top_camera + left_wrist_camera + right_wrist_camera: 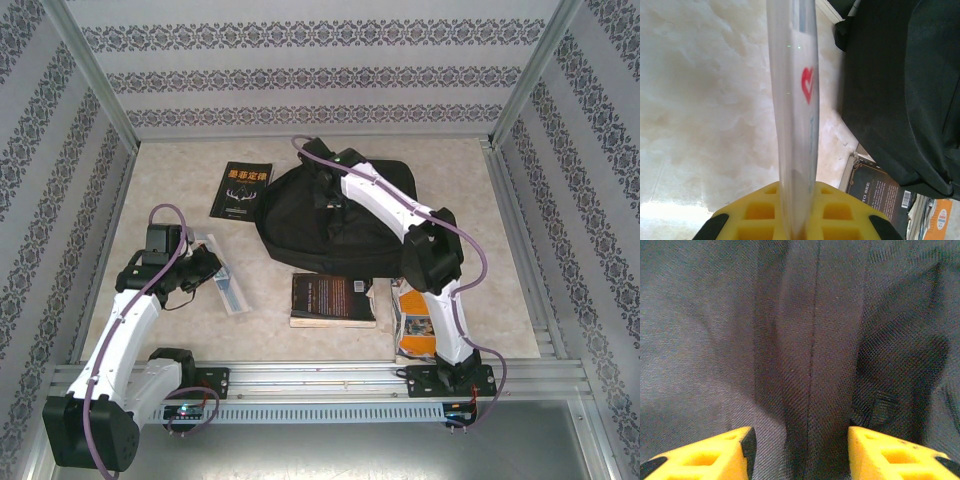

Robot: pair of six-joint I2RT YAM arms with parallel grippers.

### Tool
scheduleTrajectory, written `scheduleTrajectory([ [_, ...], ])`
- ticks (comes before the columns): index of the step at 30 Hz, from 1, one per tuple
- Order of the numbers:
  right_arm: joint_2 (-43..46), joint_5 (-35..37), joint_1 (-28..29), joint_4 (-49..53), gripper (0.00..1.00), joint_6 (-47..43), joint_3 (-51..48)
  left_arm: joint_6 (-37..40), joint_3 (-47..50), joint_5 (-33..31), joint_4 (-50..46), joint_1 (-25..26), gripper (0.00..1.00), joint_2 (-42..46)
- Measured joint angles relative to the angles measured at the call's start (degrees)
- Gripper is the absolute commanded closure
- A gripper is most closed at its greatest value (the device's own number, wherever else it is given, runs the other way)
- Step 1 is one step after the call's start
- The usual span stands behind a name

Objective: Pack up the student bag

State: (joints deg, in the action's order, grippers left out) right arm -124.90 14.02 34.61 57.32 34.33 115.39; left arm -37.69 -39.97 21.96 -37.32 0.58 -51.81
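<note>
While the left gripper (796, 212) pinches a clear plastic piece (792, 75) edge-on, jaws narrow & clamped on it, the right gripper (799, 455) sits over the student bag (330, 225), jaws partway apart w/ only black fabric btwn them, nothing held. Bag lies mid-table, just behind a dark book (333, 298); orange book (415, 325) beside that.

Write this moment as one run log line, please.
left gripper: shut on clear flat plastic strip with red mark | right gripper: open, over large black fabric backpack
</note>
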Motion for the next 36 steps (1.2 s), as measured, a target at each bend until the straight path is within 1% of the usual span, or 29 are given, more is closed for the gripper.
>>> scheduleTrajectory([
  [1, 0.00, -0.24, -0.37, -0.46, 0.64, -0.09, -0.87, 0.02, 0.00, 0.22, 0.04, -0.09, 1.00, -0.07],
  [5, 0.13, -3.08, -1.40, -3.19, 0.96, -1.14, -3.69, 0.00, -0.02, 0.72, 0.04, -0.44, 1.00, -0.11],
  [6, 0.35, -3.65, -1.42, -4.09, 1.00, -1.33, -4.37, 0.00, -0.09, 0.74, 0.02, -0.44, 1.00, -0.11],
  [9, 2.49, -5.01, -1.51, -6.08, 1.00, -3.34, -6.91, -0.02, -1.55, 0.98, -0.04, -0.59, 1.00, -0.28],
  [13, 9.55, -9.90, -2.62, -8.48, 1.00, -6.88, -11.69, -0.04, -6.47, 1.14, 0.02, -0.59, 1.00, -1.33],
  [16, 17.42, -16.92, -5.18, -11.08, 1.00, -9.49, -17.05, -0.22, -9.73, 1.14, 0.24, -0.59, 1.00, -2.80],
  [19, 24.76, -25.31, -9.40, -13.75, 1.00, -11.47, -22.56, -0.92, -11.78, 1.42, 1.03, -0.59, 1.00, -4.74],
  [22, 29.07, -32.85, -13.18, -15.76, 1.00, -12.85, -26.14, -2.23, -13.77, 2.58, 2.73, -0.59, 1.00, -7.58],
  [25, 30.73, -38.10, -15.19, -17.38, 1.00, -14.05, -28.63, -3.78, -16.28, 4.35, 4.72, -0.57, 1.00, -9.51],
  [30, 30.84, -43.06, -15.37, -19.54, 1.00, -15.45, -31.58, -5.22, -23.34, 5.25, 6.75, -0.31, 1.00, -9.49],
  [33, 31.30, -47.71, -16.39, -22.73, 1.00, -14.58, -34.67, -5.29, -26.25, 5.20, 8.28, -0.15, 1.00, -9.42],
  [36, 32.24, -52.37, -18.88, -26.01, 1.00, -12.79, -37.75, -5.53, -26.62, 4.74, 9.66, 0.07, 1.00, -10.47],
])
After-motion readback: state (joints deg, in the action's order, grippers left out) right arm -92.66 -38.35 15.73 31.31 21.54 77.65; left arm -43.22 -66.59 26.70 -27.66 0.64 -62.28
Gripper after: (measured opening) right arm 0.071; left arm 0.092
